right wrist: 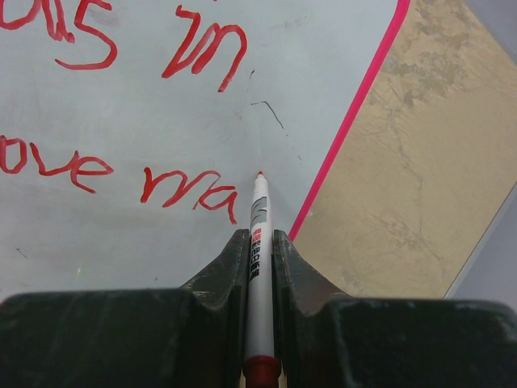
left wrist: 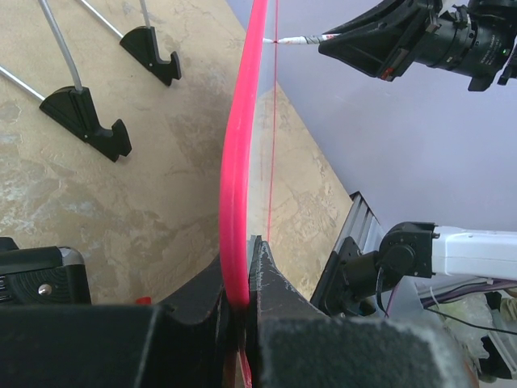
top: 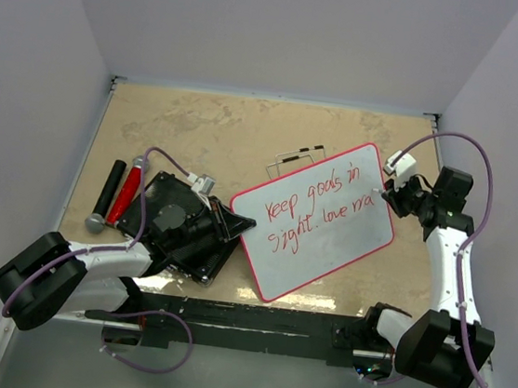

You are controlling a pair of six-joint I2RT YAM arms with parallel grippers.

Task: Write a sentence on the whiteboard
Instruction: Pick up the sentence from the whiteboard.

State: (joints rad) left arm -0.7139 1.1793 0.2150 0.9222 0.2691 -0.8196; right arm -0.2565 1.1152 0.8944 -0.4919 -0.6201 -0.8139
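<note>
My left gripper (left wrist: 245,271) is clamped shut on the red rim of the whiteboard (top: 336,254), a light, stiff, slick panel held tilted above mid-table and, I judge, best pinched at its edge, while my right gripper (right wrist: 258,242) pinches a red marker (right wrist: 259,206), tip just past "ma" of the sentence (top: 311,211), with the wire clips (top: 298,157) behind and the black ribbed slab (top: 180,227) to the left, neither in the pen's way.

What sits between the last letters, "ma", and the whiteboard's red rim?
The marker tip, over bare whiteboard; the right wrist view shows it.
</note>
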